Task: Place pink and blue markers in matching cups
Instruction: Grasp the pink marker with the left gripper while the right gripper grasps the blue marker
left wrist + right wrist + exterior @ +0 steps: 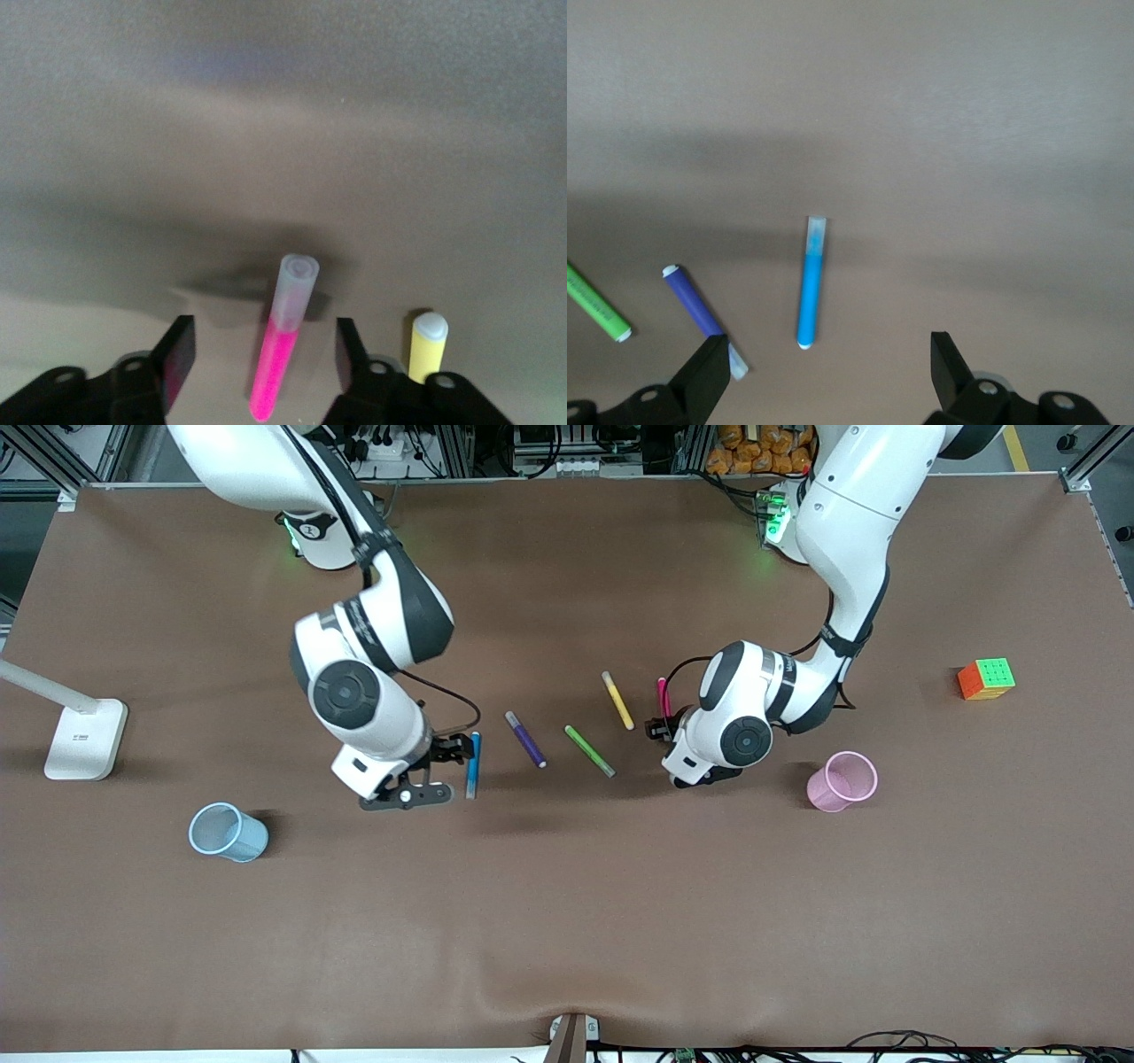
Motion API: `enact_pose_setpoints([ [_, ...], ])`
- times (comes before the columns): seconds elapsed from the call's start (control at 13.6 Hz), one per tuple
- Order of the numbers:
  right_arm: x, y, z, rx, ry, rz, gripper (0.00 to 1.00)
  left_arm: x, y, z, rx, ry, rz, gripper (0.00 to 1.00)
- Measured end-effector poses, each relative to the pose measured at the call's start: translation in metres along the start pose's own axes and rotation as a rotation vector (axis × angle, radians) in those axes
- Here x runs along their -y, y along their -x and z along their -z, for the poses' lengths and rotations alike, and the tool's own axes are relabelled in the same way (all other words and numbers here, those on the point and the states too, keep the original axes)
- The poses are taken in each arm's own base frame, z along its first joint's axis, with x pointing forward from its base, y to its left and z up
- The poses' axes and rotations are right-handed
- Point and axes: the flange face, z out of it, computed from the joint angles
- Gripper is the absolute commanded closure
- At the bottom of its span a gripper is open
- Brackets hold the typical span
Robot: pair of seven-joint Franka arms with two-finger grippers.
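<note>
The pink marker (663, 695) lies on the brown table, its greyish end pointing away from the wrist camera. My left gripper (657, 731) is low over its nearer end. In the left wrist view the pink marker (279, 363) lies between the fingers of the left gripper (264, 341), which stand apart with a gap on each side. The blue marker (474, 766) lies beside my right gripper (443, 772). In the right wrist view the right gripper (828, 354) is open, and the blue marker (812, 283) lies just ahead of its fingertips. The pink cup (842, 781) stands toward the left arm's end, the blue cup (228, 833) toward the right arm's end.
Purple (525, 739), green (589, 750) and yellow (617, 700) markers lie between the two grippers. The yellow marker (428, 350) is close beside one left finger. A colour cube (986, 678) sits near the left arm's end and a white lamp base (86, 740) near the right arm's end.
</note>
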Motion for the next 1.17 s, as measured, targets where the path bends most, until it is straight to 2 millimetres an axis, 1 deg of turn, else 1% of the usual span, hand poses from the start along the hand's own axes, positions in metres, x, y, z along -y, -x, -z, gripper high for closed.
enact_pose_setpoints([
  [0.07, 0.009, 0.0, -0.011, -0.004, 0.0, 0.004, 0.0, 0.0, -0.001, -0.003, -0.001, 0.0, 0.001, 0.6],
  [0.22, 0.023, 0.0, -0.033, -0.038, -0.008, 0.008, 0.0, 0.001, -0.002, -0.005, 0.001, -0.001, 0.003, 1.0],
  [0.44, 0.026, 0.006, -0.073, -0.07, -0.016, 0.014, 0.0, 0.0, -0.002, -0.001, -0.002, 0.002, -0.008, 1.0],
  [0.59, 0.025, 0.009, -0.094, -0.068, -0.012, 0.014, 0.0, 0.001, -0.003, -0.001, -0.002, 0.003, -0.007, 1.0],
  [0.66, 0.024, 0.009, -0.103, -0.068, -0.011, 0.013, 0.0, 0.002, -0.005, 0.002, -0.008, 0.007, -0.004, 1.0],
  [0.73, 0.023, 0.008, -0.112, -0.067, -0.009, 0.012, 0.0, 0.004, -0.009, 0.012, -0.021, 0.019, 0.003, 1.0],
  [0.81, 0.023, 0.007, -0.119, -0.064, -0.007, 0.011, 0.0, 0.008, -0.013, 0.031, -0.036, 0.035, 0.012, 1.0],
  [0.88, 0.022, 0.007, -0.124, -0.06, -0.005, 0.011, 0.0, 0.016, -0.016, 0.057, -0.044, 0.047, 0.022, 1.0],
  [0.95, 0.022, 0.007, -0.127, -0.057, -0.003, 0.01, 0.0, 0.026, -0.017, 0.087, -0.045, 0.049, 0.03, 1.0],
  [1.03, 0.021, 0.007, -0.129, -0.054, -0.002, 0.009, 0.0, 0.041, -0.019, 0.123, -0.051, 0.045, 0.04, 1.0],
  [1.17, 0.021, 0.008, -0.134, -0.047, 0.002, 0.009, 0.0, 0.081, -0.026, 0.19, -0.049, 0.052, 0.081, 1.0],
])
